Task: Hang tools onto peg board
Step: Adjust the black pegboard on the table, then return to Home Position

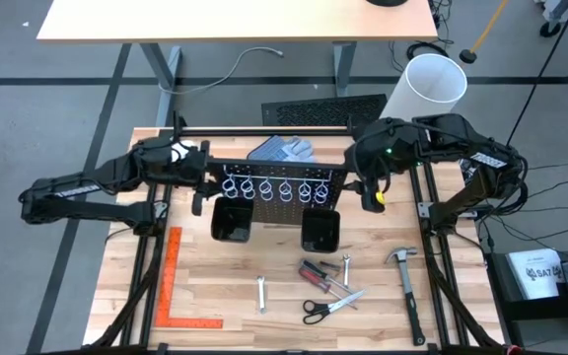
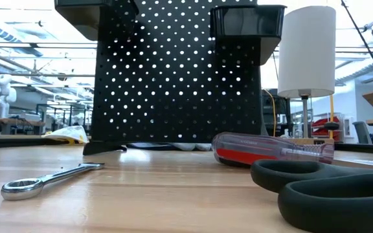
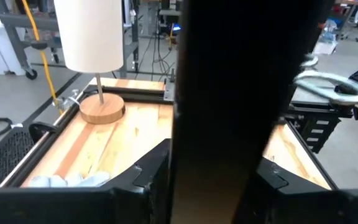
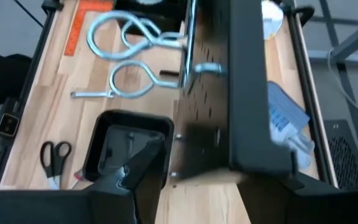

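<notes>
The black peg board (image 1: pixel 274 170) stands upright mid-table on its foot (image 2: pixel 105 147), with wire rings (image 1: pixel 276 187) and two black bins (image 1: pixel 233 222) on its near face. My left gripper (image 1: pixel 201 185) is at its left edge and my right gripper (image 1: pixel 361 185) at its right edge, each part open. Scissors (image 1: pixel 328 306), red and dark screwdrivers (image 1: pixel 316 273) and two wrenches (image 1: pixel 261 294) lie flat on the table in front of the board. My left gripper, part open, has the peg board's left side edge (image 3: pixel 216 93) between its two fingers (image 3: pixel 151 171), one on the front face and one on the back, coming level from the table's left. The board stands upright on the table. My right gripper is part open at the board's right side edge (image 4: pixel 247 93), coming from the table's right and slanting down. The board stays upright.
A hammer (image 1: pixel 407 281) lies at the right and an orange square ruler (image 1: pixel 173 281) at the front left. A white cylinder on a round wooden base (image 3: pixel 95 37) stands at the far right. A blue-grey bundle (image 1: pixel 282 150) lies behind the board.
</notes>
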You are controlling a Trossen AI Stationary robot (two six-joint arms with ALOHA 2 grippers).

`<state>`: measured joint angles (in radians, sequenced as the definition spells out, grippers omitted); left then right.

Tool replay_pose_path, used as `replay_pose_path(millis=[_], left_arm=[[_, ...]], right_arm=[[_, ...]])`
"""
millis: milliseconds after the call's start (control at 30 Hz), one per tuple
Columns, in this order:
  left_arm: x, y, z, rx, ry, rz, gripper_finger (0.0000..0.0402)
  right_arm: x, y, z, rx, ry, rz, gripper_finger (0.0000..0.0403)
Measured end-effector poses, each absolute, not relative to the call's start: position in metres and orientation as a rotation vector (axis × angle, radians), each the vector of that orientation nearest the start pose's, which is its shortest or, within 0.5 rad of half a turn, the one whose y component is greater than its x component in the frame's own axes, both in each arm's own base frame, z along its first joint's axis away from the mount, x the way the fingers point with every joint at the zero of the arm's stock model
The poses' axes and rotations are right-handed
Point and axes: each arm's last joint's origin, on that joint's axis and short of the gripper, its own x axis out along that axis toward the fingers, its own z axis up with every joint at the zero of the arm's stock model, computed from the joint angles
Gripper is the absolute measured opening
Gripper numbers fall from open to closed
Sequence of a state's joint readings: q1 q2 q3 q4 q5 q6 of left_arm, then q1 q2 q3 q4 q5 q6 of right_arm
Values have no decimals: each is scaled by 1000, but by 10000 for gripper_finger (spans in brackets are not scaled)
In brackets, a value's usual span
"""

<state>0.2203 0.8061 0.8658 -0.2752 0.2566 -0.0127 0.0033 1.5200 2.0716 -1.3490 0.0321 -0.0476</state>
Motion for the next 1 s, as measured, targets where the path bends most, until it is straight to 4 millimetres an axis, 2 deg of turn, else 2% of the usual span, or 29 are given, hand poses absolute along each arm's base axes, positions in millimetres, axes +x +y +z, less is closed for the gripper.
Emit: replay_pose_path(millis=[233,533,867,1000], left_arm=[[147,26,359,-25,144,-10,146],[116,21,355,-28,206,41,145],[75,13,361,-6,114,73,145],[60,10,358,-3,115,105,144]], right_arm=[[248,3,475,-34,839,-12,181],[242,4,476,-21,849,-41,178],[217,13,491,-40,759,-34,129],[201,19,490,-72,741,-29,90]])
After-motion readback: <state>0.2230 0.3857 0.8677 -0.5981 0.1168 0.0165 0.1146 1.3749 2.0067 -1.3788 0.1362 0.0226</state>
